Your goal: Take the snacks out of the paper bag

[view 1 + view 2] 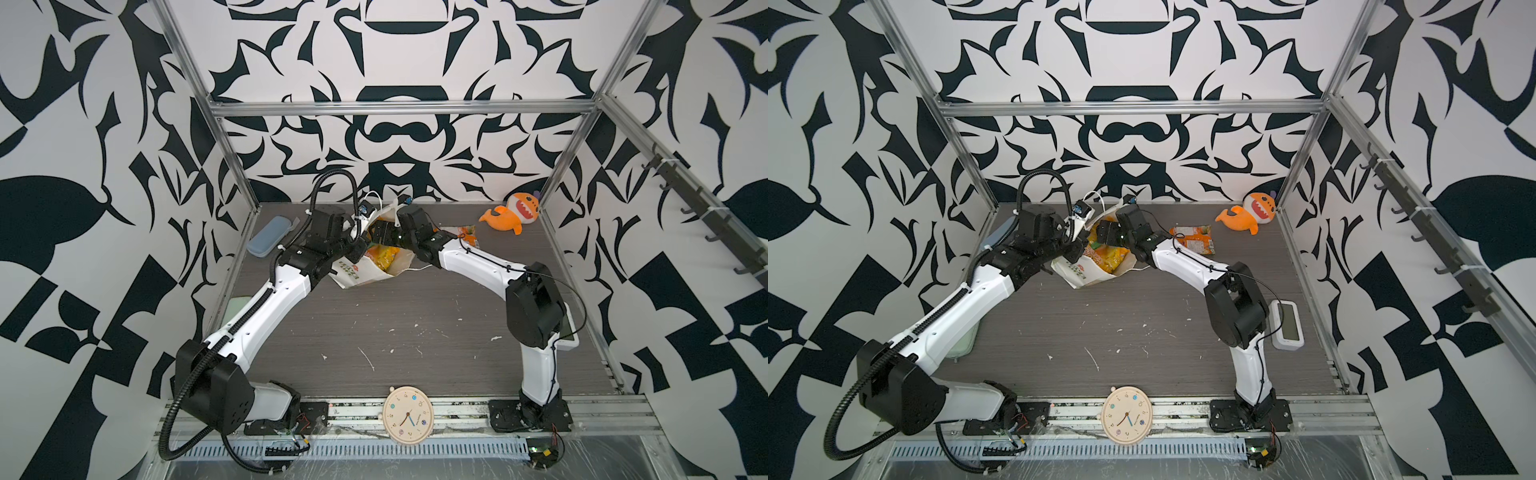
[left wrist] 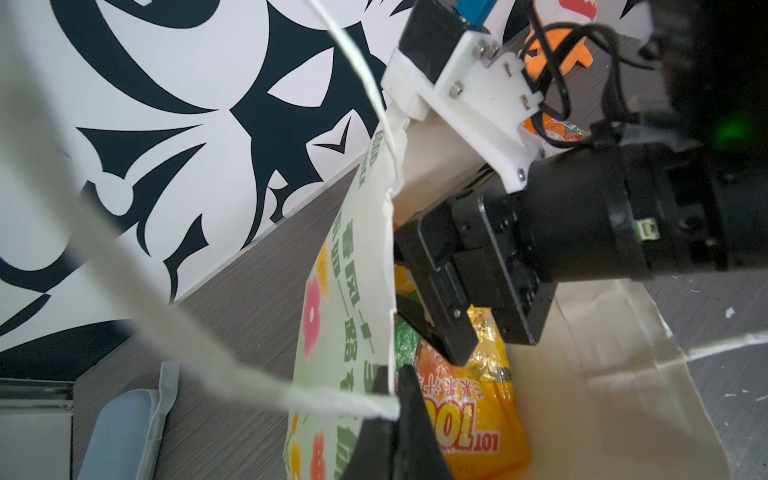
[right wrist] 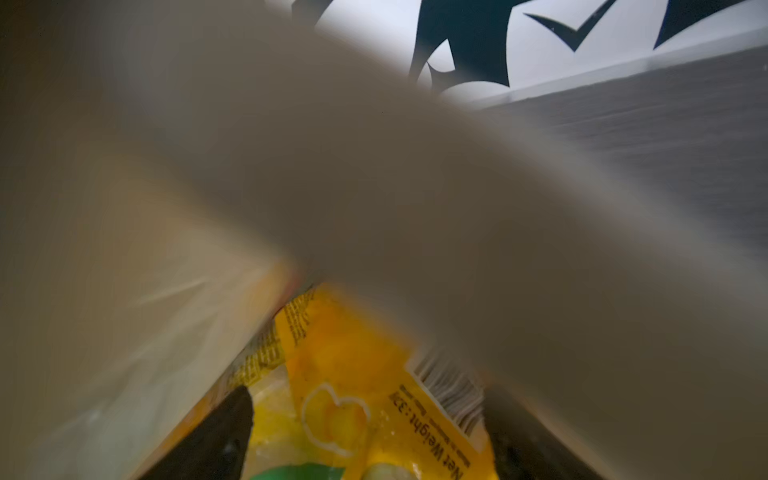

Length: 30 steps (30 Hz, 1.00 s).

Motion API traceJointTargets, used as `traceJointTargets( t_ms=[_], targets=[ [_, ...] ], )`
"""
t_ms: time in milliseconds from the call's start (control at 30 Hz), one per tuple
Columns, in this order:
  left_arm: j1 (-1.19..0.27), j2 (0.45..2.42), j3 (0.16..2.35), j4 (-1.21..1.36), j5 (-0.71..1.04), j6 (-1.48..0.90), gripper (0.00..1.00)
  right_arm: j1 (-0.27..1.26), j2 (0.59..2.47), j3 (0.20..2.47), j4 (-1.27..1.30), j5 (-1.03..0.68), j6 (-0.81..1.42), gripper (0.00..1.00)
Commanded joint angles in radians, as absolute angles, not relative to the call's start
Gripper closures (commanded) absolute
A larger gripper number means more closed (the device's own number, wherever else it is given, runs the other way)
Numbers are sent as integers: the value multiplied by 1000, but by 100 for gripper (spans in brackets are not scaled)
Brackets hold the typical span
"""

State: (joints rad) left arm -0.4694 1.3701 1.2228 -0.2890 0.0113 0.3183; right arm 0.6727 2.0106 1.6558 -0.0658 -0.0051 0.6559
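Paper bag (image 1: 365, 272): placed at the rear middle of the table (image 1: 415, 316), mouth open.
Left gripper (image 2: 394, 390): clamped tight on the bag's rim.
Right gripper (image 3: 370, 401): set inside the bag, fingers spread wide, nothing gripped. A yellow packet (image 3: 353, 365) is seen between them.
Orange packet (image 1: 1194, 240): laid on the table, just right of the bag.

The left arm (image 1: 257, 307) and right arm (image 1: 469, 259) have glossy white links between boxy black joint housings (image 1: 534, 309). A ribbed black conduit (image 1: 166, 419) follows the left arm, and a thin black cable (image 1: 582, 300) follows the right. The blocky black right gripper (image 2: 492, 347) carries a white camera bracket (image 2: 478, 95) with silver screws.
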Motion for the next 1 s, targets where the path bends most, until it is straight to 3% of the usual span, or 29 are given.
traceJointTargets(
  t_ms=[0,233,567,967],
  targets=[
    [-474,1374,1233,-253,48,331,100,690,2027,1754,-133,70,637,1],
    [-473,1379,1238,-259,53,334,100,706,2119,1914,-241,105,620,1],
    [-473,1379,1245,-250,60,339,100,721,2222,1951,-279,144,631,1],
    [-473,1376,1241,-255,53,339,100,723,2257,1865,-199,87,666,24]
  ],
)
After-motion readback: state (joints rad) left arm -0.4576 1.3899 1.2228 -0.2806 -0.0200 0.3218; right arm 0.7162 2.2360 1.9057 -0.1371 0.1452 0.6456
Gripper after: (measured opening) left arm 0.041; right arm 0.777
